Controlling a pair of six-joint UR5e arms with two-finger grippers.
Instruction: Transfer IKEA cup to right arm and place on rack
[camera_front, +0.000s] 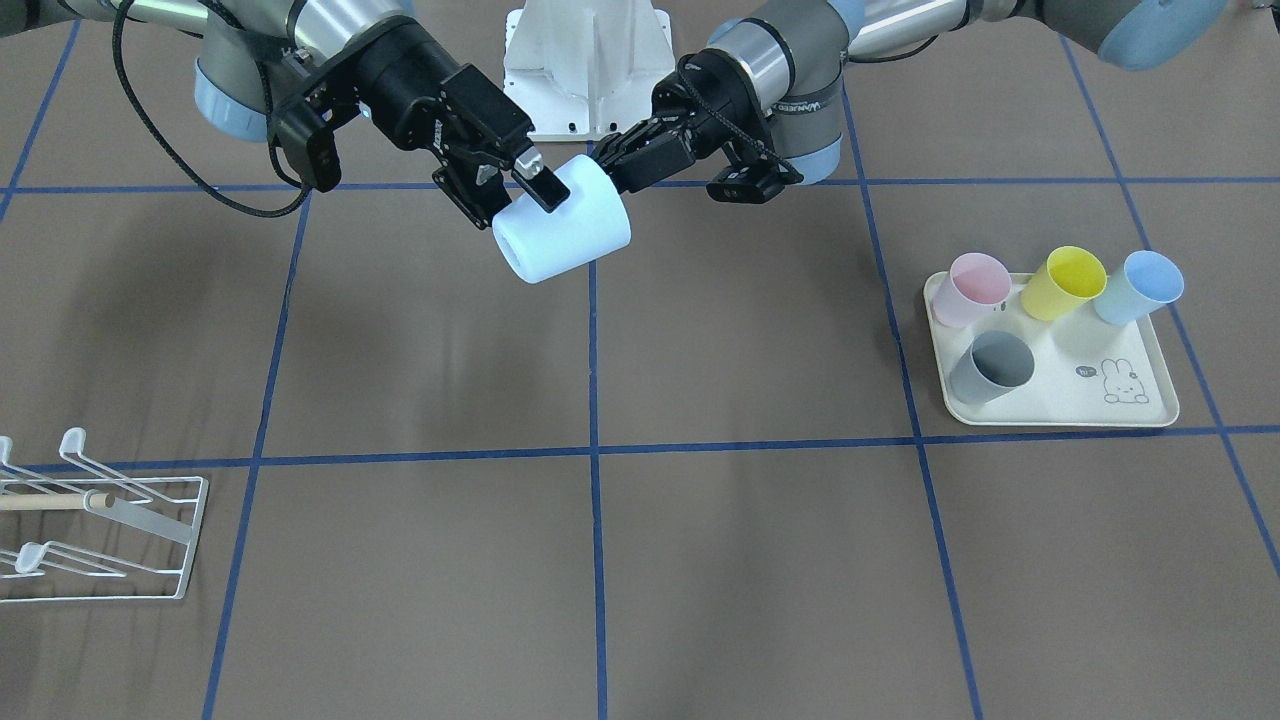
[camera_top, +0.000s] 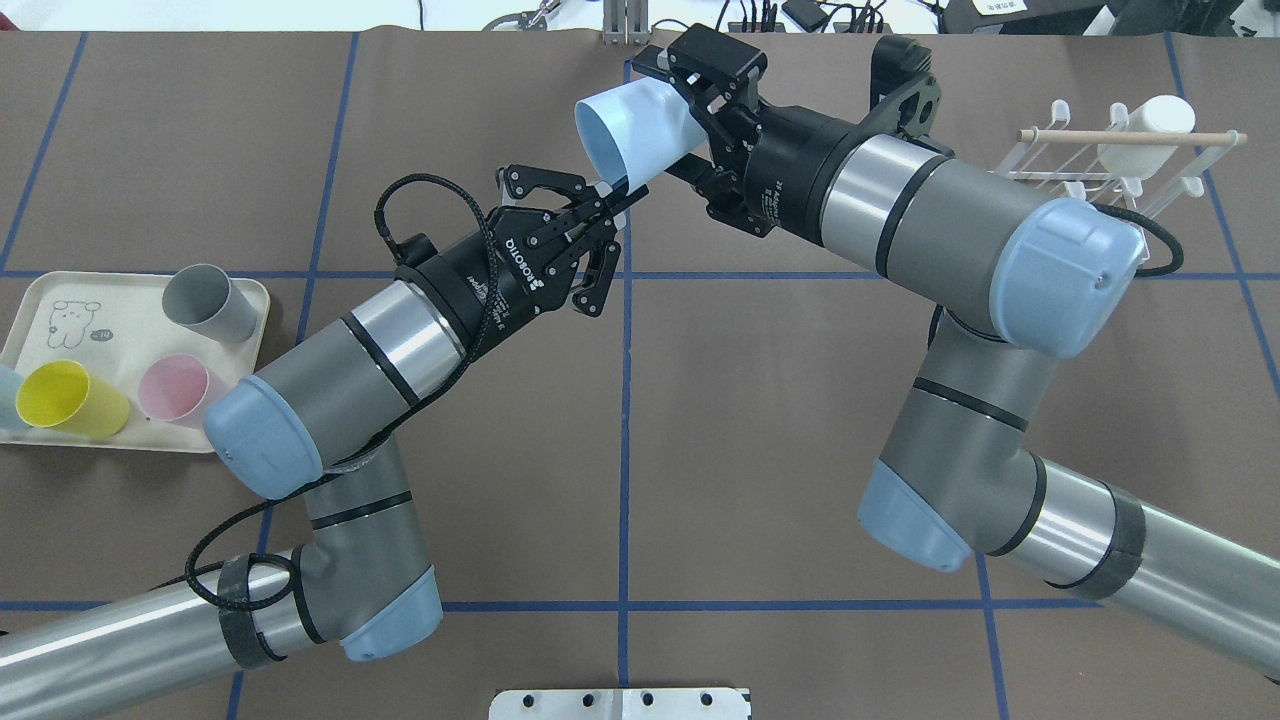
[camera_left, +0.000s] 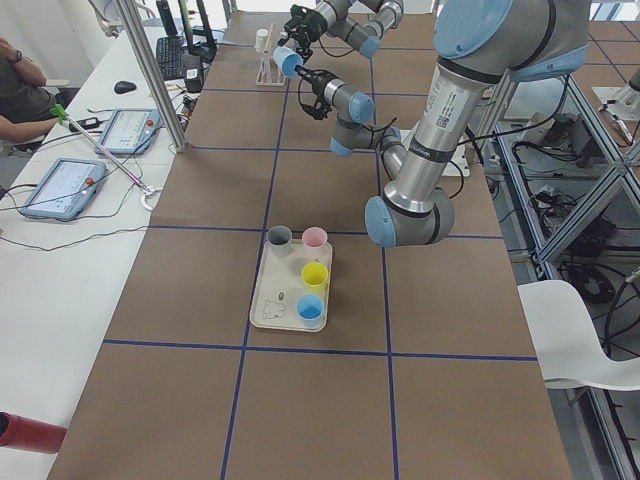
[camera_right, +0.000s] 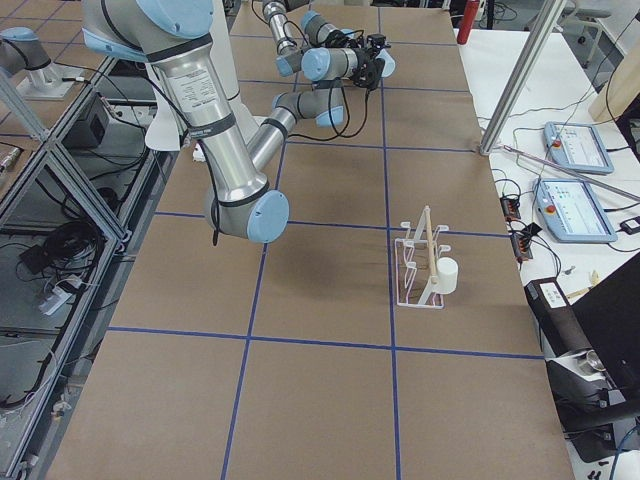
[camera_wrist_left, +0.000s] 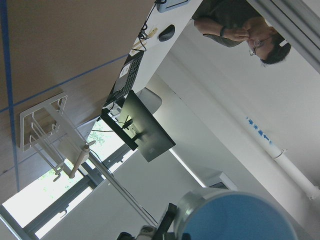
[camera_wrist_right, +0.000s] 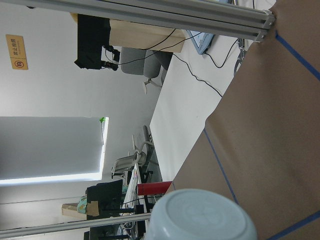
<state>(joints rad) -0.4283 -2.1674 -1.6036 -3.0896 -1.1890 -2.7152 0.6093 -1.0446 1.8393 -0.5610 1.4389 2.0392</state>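
A light-blue cup (camera_front: 570, 230) hangs on its side in mid-air over the table's far middle, between both grippers. My right gripper (camera_front: 548, 195) is open around its body near the base; it also shows in the overhead view (camera_top: 680, 115). My left gripper (camera_top: 615, 205) has its fingertips closed together at the cup's rim (camera_top: 618, 188). The right wrist view shows the cup's base (camera_wrist_right: 200, 217), and the left wrist view shows its blue inside (camera_wrist_left: 235, 215). The white wire rack (camera_top: 1100, 170) with its wooden dowel stands at the robot's right, apart from both arms, and a white cup (camera_top: 1160, 120) sits on it.
A cream rabbit-printed tray (camera_front: 1060, 400) at the robot's left holds a pink (camera_front: 978, 288), a yellow (camera_front: 1066, 282), a blue (camera_front: 1140, 286) and a grey cup (camera_front: 990, 366). The table is brown paper with blue tape lines. An operator sits beyond the far edge (camera_left: 20, 90).
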